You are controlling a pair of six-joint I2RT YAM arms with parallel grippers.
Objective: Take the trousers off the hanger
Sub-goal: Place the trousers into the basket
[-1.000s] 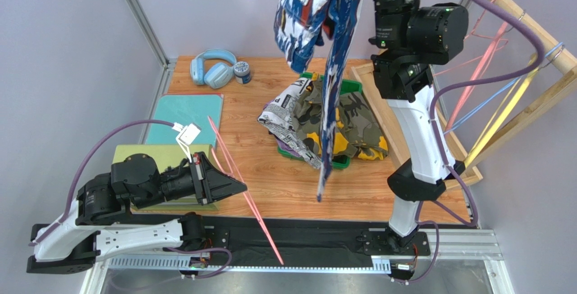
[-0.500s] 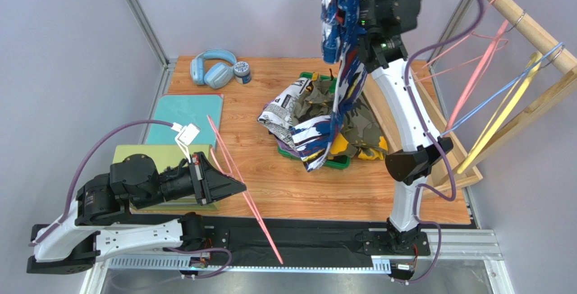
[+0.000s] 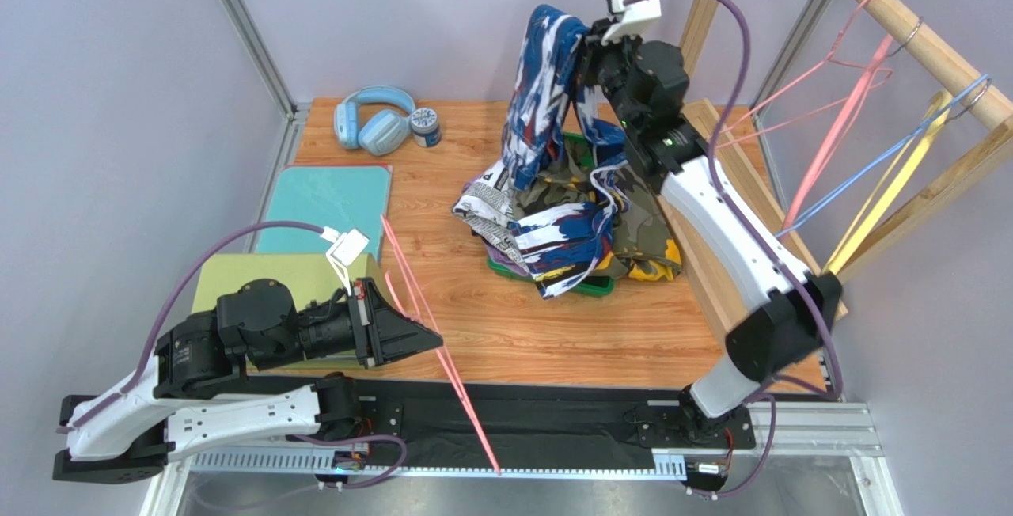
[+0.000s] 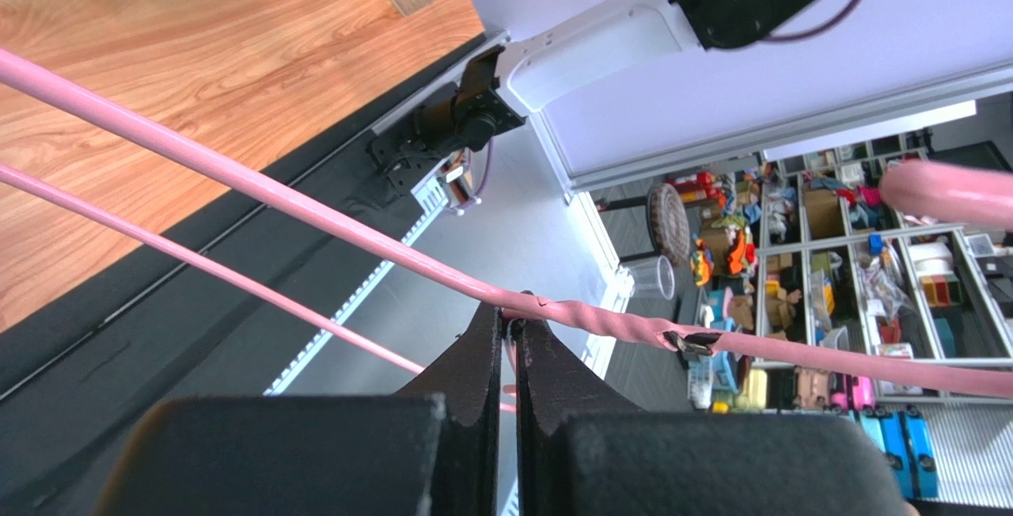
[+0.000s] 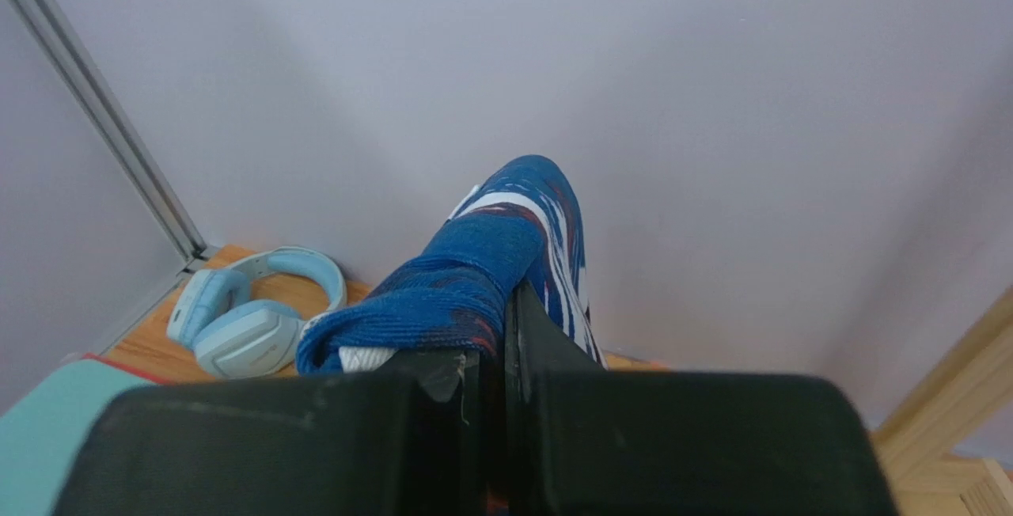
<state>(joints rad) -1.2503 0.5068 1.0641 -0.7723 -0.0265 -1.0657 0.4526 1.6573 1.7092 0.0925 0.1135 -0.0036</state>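
Note:
My right gripper [image 3: 579, 55] is shut on the blue-white-red print trousers [image 3: 538, 101] and holds them above the green bin [image 3: 591, 283]; their lower end lies on the pile. The same trousers drape over my fingers in the right wrist view [image 5: 488, 273]. The pile holds newsprint trousers [image 3: 491, 202], camouflage trousers [image 3: 636, 231] and a purple edge [image 3: 499, 260]. The denim pair is hidden. My left gripper [image 3: 426, 332] is shut on a bare pink hanger [image 3: 434, 338], also in the left wrist view [image 4: 357, 231], jaws closed on its twisted neck [image 4: 511, 317].
Blue headphones [image 3: 371, 120] and a small jar [image 3: 426, 127] sit at the back left. Teal [image 3: 323, 207] and olive [image 3: 238, 273] mats lie at left. A wooden rack [image 3: 904, 41] at right carries pink, blue and yellow hangers [image 3: 838, 124].
My right arm has swung down and left, lowering the print trousers from high overhead until their lower end lies on the pile. My left gripper with the hanger has shifted slightly.

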